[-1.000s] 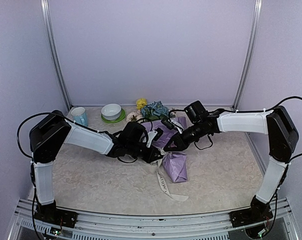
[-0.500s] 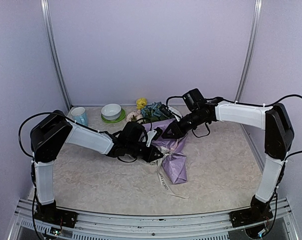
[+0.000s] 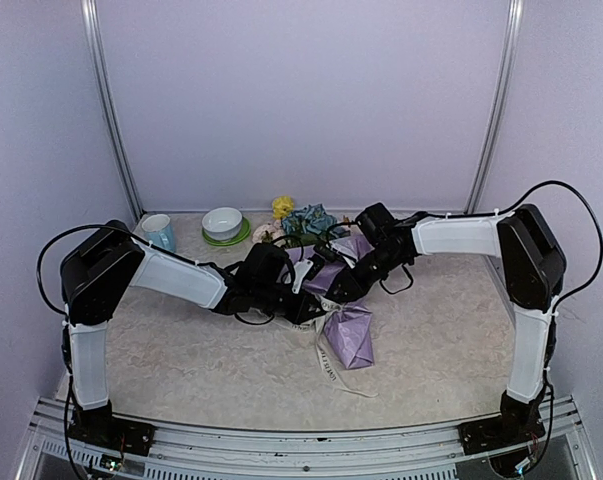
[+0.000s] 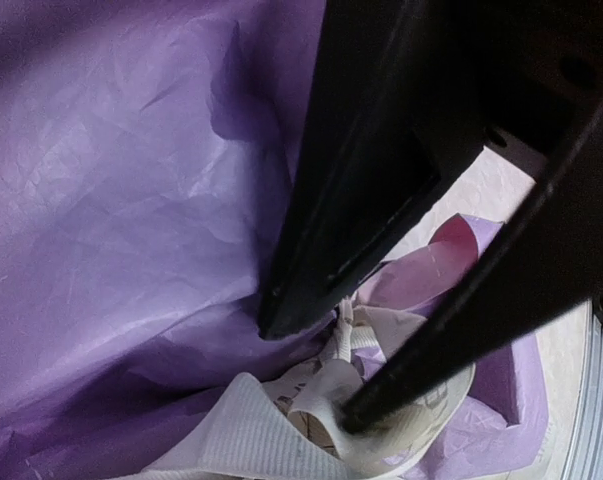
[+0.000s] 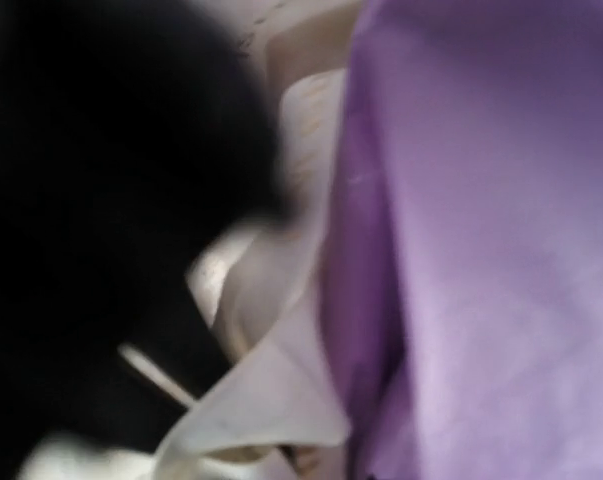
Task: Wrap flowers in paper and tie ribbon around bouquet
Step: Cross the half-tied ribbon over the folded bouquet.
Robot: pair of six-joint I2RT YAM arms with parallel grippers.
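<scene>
Ribbon (image 4: 243,440) is bunched between the tips of the left gripper (image 4: 311,372). Its jaws stand closed on the ribbon, hard against the crinkled paper (image 4: 131,200) at the waist of the bouquet (image 3: 347,333).

Opposite it, the right gripper (image 3: 345,287) presses in at the same waist. Its wrist view is blurred and shows the dark gripper and cream ribbon beside lilac paper, so it cannot be told whether its jaws are open or gripping.

The bouquet lies at mid-table, cone tip toward the arms and flowers (image 3: 306,220) toward the back wall. A loose length of ribbon trails from the waist across the table (image 3: 181,350) toward the near edge. A white bowl (image 3: 223,221) on a green saucer and a pale blue mug (image 3: 159,232) stand side by side at back left.

Assessment: the step in hand appears to be drawing the ribbon round the cone.

- The left pinch should stay firm as the anchor.
- The right gripper should take ribbon alone, not paper.
- The pull should run level across the waist.

Risks:

- Thin paper may tear or the cone may unroll under a sideways pull.
- Limp ribbon may slip from the tips.
- The two sets of fingers work close together and may collide.
</scene>
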